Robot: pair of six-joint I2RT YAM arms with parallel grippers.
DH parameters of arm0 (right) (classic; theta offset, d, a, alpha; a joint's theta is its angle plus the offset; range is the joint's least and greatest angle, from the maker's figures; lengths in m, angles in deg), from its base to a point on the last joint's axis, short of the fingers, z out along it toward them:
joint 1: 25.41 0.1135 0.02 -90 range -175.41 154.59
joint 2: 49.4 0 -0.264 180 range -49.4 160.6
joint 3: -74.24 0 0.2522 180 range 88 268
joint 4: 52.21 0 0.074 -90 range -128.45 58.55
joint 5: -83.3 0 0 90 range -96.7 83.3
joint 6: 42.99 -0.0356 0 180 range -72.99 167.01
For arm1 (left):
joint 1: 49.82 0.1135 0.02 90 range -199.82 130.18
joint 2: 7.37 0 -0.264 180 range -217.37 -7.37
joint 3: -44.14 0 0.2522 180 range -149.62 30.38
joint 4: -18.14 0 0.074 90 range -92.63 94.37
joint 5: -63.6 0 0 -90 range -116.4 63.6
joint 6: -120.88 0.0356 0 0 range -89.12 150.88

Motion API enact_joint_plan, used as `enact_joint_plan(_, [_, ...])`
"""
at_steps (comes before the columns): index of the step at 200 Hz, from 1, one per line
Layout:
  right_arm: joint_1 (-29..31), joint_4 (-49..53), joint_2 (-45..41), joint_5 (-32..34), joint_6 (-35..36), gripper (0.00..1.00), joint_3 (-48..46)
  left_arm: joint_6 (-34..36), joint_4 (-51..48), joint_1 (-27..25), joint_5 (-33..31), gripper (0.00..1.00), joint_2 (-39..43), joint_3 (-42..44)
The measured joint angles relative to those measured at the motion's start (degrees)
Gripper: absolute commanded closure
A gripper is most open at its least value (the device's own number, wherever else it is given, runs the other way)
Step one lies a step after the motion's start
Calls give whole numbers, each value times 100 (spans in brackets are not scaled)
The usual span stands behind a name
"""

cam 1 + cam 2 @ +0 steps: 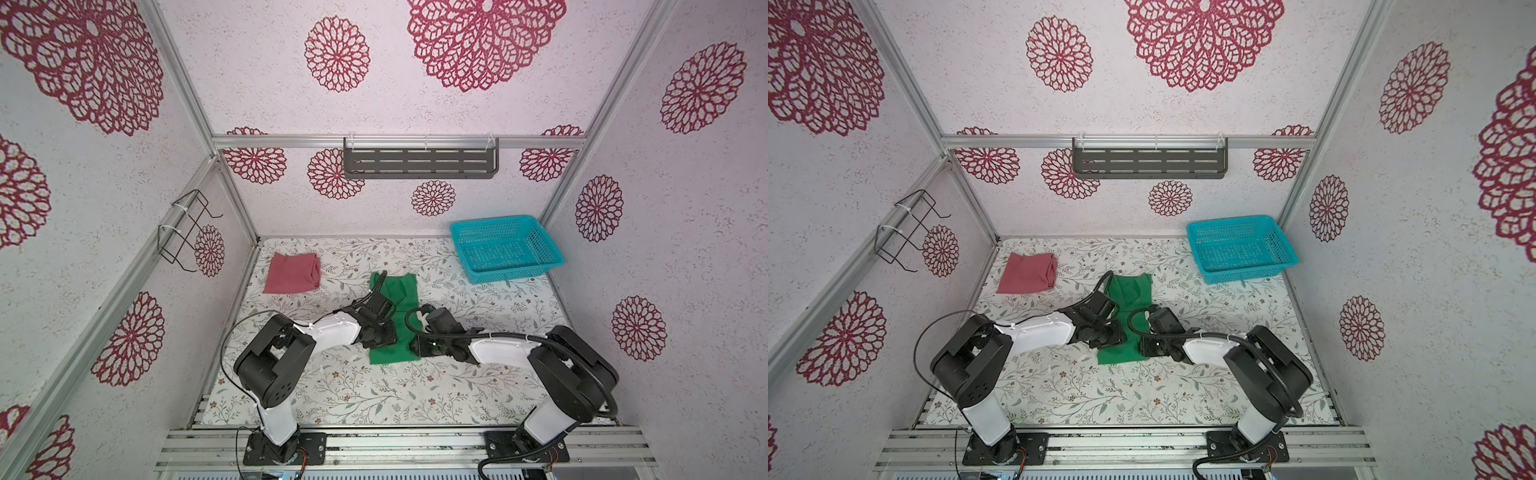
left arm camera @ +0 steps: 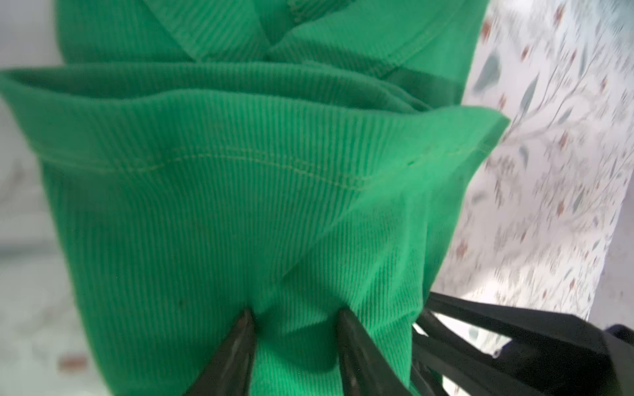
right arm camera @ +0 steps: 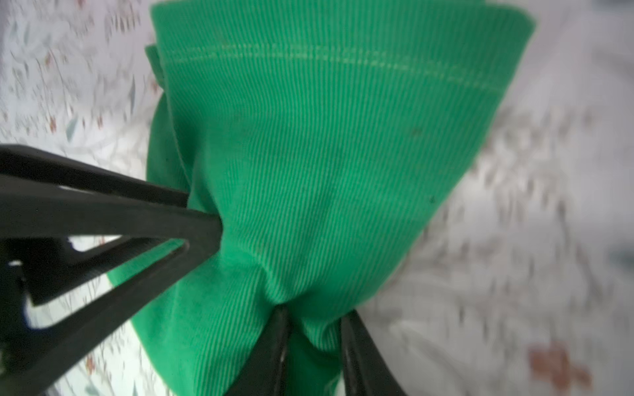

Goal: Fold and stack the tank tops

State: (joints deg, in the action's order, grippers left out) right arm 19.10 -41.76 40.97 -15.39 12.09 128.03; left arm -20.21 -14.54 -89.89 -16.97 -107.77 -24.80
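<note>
The green tank top lies lengthwise in the middle of the table, its neck end toward the back wall. My left gripper is part open over a bunch of its ribbed cloth just behind the stitched hem, which is lifted. My right gripper is opening on the same hem end from the other side, the cloth puckered between its fingers. The two grippers sit close together. The pink-red tank top lies folded at the back left, apart from both grippers.
A turquoise mesh basket stands at the back right corner with nothing in it. A grey slotted shelf hangs on the back wall and a black wire rack on the left wall. Floral table cover in front.
</note>
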Motion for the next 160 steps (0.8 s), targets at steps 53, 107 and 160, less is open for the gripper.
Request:
enact_joint_plan(53, [-232,1169,-1399,391,116,51,26,-50,-1438,-151,-293,48,798,-236])
enact_joint_plan(107, [-455,1513,-1864,269,-168,64,-249,-297,-1716,-125,-481,42,1849,245])
enact_joint_plan(160, [-291,619,-994,-199,-557,71,-146,-612,-1143,-164,-129,49,1403,131])
